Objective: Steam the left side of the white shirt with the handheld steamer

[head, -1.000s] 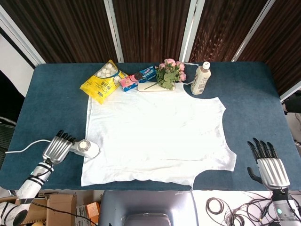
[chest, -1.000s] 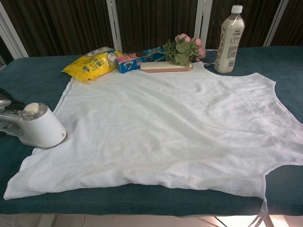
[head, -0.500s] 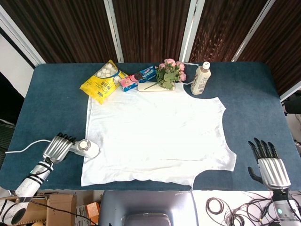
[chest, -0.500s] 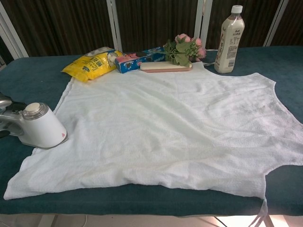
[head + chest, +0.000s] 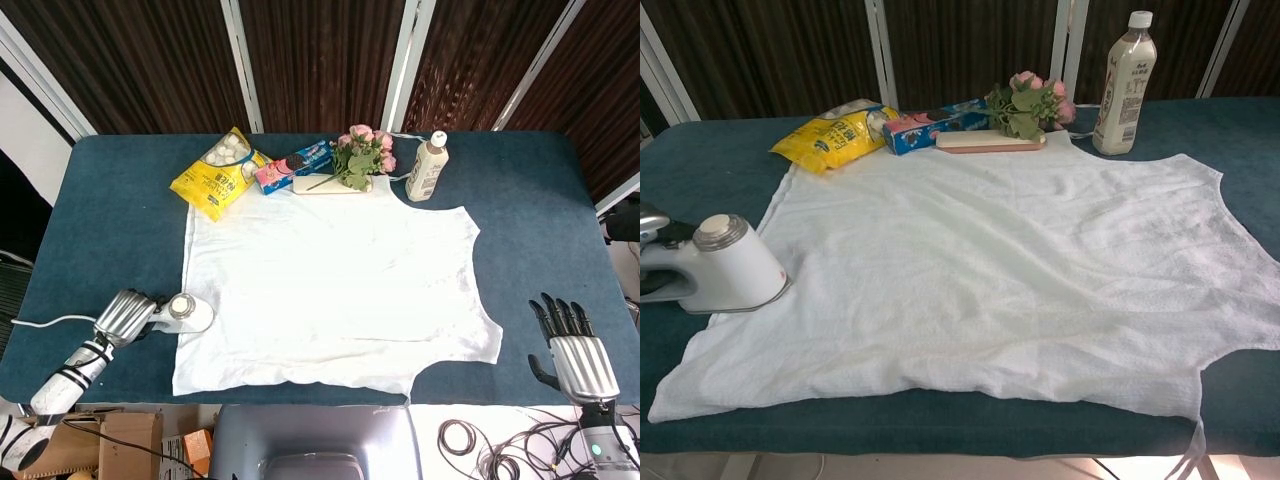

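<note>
Steamer [image 5: 188, 313] sits at shirt's [image 5: 330, 290] left edge; bottle [image 5: 426, 167] behind.

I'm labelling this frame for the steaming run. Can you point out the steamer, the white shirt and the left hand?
steamer [image 5: 728, 272]: chest view, on its white body.
white shirt [image 5: 330, 280]: head view, on the middle of the cloth.
left hand [image 5: 124, 315]: head view, on the silver back of the hand.

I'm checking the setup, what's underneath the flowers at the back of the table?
The flowers lie on a flat, light-coloured board that rests on the back edge of the white shirt. Whatever lies beneath the board is hidden.
</note>
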`<state>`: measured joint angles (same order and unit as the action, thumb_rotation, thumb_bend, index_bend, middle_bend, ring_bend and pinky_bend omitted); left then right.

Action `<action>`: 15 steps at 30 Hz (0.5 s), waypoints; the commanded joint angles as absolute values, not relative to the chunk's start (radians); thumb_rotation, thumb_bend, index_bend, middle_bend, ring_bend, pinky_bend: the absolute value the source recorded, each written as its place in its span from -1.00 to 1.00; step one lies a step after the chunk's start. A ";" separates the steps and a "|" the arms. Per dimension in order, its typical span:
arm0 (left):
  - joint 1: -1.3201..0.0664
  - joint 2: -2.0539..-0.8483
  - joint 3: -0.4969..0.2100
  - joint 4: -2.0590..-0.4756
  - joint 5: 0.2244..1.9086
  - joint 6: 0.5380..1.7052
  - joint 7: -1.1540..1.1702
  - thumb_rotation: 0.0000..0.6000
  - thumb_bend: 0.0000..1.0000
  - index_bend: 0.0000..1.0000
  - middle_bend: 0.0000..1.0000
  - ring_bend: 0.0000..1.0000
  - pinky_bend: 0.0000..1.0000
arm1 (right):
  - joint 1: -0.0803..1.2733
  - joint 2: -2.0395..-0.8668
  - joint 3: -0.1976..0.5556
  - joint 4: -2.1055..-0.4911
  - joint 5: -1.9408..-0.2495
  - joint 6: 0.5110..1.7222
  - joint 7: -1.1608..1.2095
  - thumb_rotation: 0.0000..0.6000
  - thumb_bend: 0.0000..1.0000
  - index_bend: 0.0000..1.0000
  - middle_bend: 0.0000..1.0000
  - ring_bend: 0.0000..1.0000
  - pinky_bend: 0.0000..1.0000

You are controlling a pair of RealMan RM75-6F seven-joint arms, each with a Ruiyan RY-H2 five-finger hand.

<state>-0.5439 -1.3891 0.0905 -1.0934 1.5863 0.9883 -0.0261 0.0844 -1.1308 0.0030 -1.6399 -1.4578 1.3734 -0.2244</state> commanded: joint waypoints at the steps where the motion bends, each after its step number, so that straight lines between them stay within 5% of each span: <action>1: -0.553 -1.414 0.113 -1.032 1.637 1.020 -0.130 1.00 0.08 0.86 0.68 0.52 0.38 | 0.084 -1.130 0.003 -1.640 -1.458 1.375 -0.224 1.00 -0.38 -1.00 -1.00 -1.00 -0.97; 15: -0.534 -1.502 0.119 -0.802 1.748 1.304 -0.509 1.00 0.01 0.95 0.85 0.83 0.71 | 0.080 -1.128 0.003 -1.639 -1.458 1.379 -0.221 1.00 -0.38 -1.00 -1.00 -1.00 -0.97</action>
